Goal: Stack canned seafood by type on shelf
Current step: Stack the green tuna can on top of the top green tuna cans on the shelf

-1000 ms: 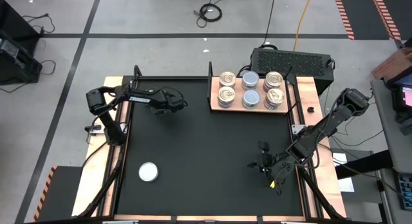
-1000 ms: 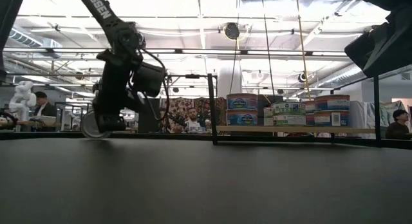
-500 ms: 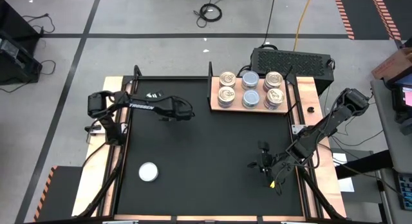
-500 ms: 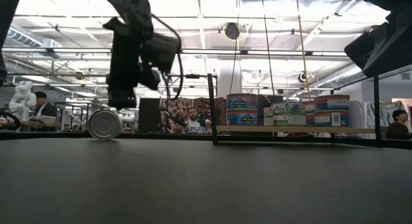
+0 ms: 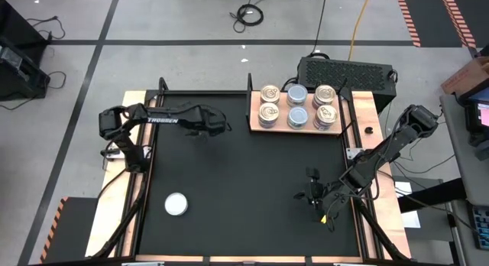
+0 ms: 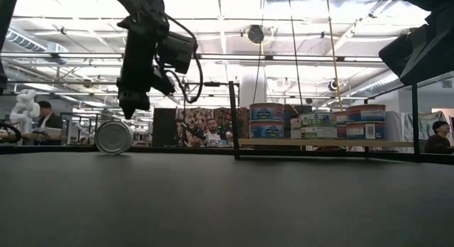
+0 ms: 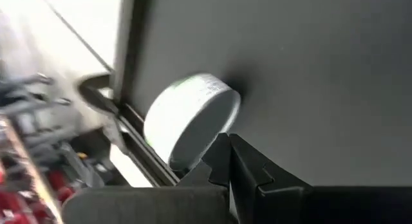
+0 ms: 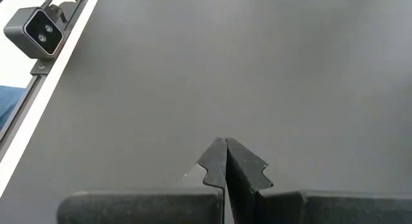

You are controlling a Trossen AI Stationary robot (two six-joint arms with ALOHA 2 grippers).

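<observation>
The shelf (image 5: 254,117) is at the table's far right and carries stacked tins (image 5: 296,105): cream-gold lids in the outer columns, blue lids in the middle one. A silver-lidded tin (image 5: 176,204) lies flat at the near left. Another tin (image 6: 113,137) stands on its rim near the far left rail, also seen in the left wrist view (image 7: 193,121). In the high view the arm hides it. My left gripper (image 6: 128,112) is shut and hangs just above this tin, apart from it. My right gripper (image 5: 312,196) is shut and waits over the near right of the mat.
A black vented box (image 5: 348,69) stands behind the shelf. An upright black post (image 6: 233,119) marks the shelf's left end. A small camera (image 8: 35,28) sits on the table's edge strip. People show in the room beyond the table.
My left gripper, shut all along, has risen from beside the tin on its rim and gone a little toward the table's right edge. The tin, half hidden behind the gripper before, now stands in full view on its rim.
</observation>
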